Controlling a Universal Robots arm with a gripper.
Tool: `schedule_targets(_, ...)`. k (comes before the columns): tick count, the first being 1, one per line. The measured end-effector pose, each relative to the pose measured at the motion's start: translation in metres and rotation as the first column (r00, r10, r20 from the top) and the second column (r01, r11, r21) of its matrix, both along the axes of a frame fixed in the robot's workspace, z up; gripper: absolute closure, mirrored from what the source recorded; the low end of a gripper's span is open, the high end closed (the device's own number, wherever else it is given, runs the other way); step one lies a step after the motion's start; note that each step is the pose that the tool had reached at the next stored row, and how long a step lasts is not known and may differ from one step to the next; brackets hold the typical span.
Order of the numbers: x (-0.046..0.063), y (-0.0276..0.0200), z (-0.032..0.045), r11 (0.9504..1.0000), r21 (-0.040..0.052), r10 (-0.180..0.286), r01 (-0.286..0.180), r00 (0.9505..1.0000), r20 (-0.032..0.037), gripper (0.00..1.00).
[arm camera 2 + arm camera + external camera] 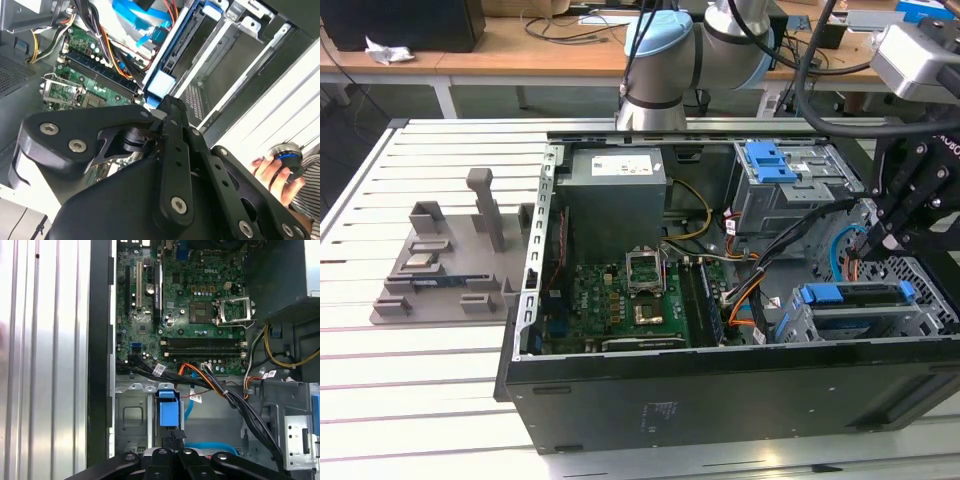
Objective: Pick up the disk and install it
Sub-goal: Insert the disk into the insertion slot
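A white slatted worktop (420, 400) carries an open black metal computer case (720, 400) lying on its side across the centre and right of the exterior view. A grey-and-blue robot arm (670, 50) reaches in from the upper edge. The boxy grey power supply (615, 205), upper centre, wears a white sticker (625, 166) whose print is too small to make out. The green motherboard (200, 300) in the first wrist view bears white lettering, left unread here. The disk (855, 296), a flat drive framed by a blue plastic bracket, sits in the silver drive cage (800, 325) at lower right. It looks seated, so the installing appears all but done, though whether it is fully home cannot be judged. The black hand (867, 243) hovers just above the disk at right, clenched on nothing that I can see.
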State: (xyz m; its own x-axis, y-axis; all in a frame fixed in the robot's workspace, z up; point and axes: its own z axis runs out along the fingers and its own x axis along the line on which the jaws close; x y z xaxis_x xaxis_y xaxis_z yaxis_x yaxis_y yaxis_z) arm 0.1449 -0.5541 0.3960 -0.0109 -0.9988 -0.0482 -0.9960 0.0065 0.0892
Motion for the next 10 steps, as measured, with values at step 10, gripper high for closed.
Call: schedule_targets(10,0.039,0.0108,-0.0059,1.0,-0.0018,0.001,-0.001,1.0,-0.0017,0.89)
